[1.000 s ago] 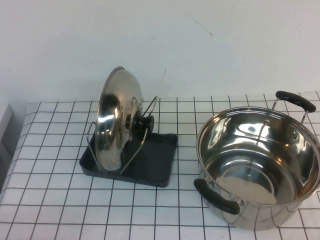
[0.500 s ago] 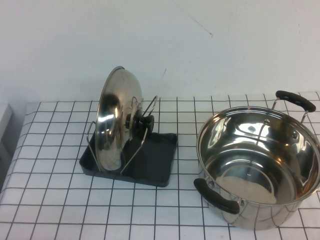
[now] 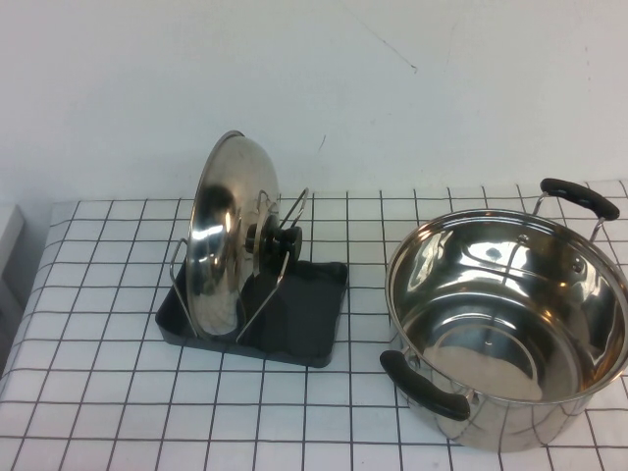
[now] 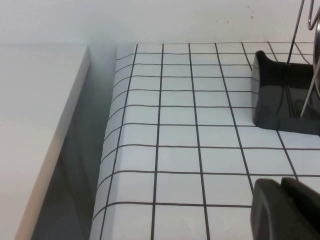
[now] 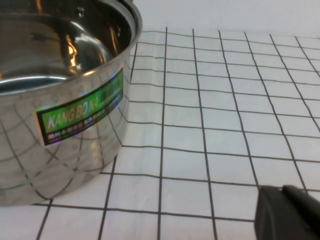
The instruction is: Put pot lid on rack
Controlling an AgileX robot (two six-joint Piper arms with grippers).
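Observation:
The shiny steel pot lid (image 3: 226,235) stands on edge in the rack (image 3: 304,329), leaning on the silver wire uprights, its black knob (image 3: 280,240) facing right. The rack's dark grey tray corner shows in the left wrist view (image 4: 285,95). Neither gripper shows in the high view. My left gripper (image 4: 282,186) is shut and empty, low over the table left of the rack. My right gripper (image 5: 284,192) is shut and empty over the table beside the pot.
A deep steel pot (image 3: 510,324) with black handles stands at the right; its labelled wall fills part of the right wrist view (image 5: 60,100). The table's left edge (image 4: 107,150) drops beside a white surface (image 4: 35,125).

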